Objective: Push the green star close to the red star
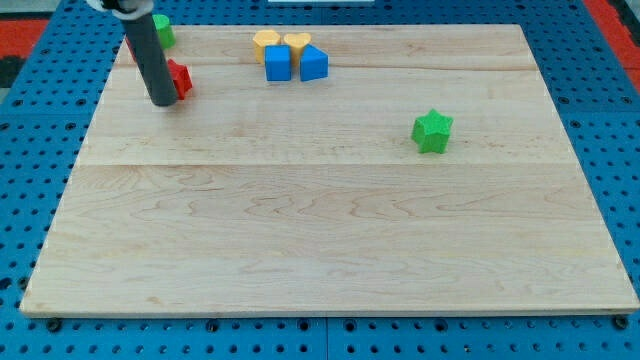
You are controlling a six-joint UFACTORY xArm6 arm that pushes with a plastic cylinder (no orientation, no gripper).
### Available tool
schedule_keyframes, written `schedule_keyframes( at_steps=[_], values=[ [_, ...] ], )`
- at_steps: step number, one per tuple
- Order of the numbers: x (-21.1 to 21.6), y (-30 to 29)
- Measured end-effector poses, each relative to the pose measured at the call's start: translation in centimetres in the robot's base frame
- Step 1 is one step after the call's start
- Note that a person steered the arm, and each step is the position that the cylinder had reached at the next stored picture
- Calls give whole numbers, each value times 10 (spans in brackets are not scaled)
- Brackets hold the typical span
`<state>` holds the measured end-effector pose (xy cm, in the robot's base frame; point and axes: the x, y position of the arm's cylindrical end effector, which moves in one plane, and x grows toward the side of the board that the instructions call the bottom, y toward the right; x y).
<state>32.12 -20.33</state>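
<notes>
The green star (433, 131) lies on the wooden board (330, 230) at the right of the middle. A red block (180, 78), partly hidden behind the rod so its shape is unclear, lies near the board's top left. My tip (162, 101) rests right beside that red block, on its left and lower side, far to the left of the green star. A bit of another red shape (130, 48) shows behind the rod higher up.
A green block (162, 29) sits in the top left corner behind the rod. Two yellow blocks (281, 42) and two blue blocks (296, 63) cluster at the top middle. Blue pegboard (620, 150) surrounds the board.
</notes>
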Motion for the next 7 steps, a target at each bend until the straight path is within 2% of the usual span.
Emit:
schedule_keyframes(
  at_steps=[1, 2, 3, 5, 6, 7],
  values=[
    [-33, -6],
    [-28, -5],
    [27, 48],
    [24, 312],
    [42, 412],
    [92, 358]
  ],
)
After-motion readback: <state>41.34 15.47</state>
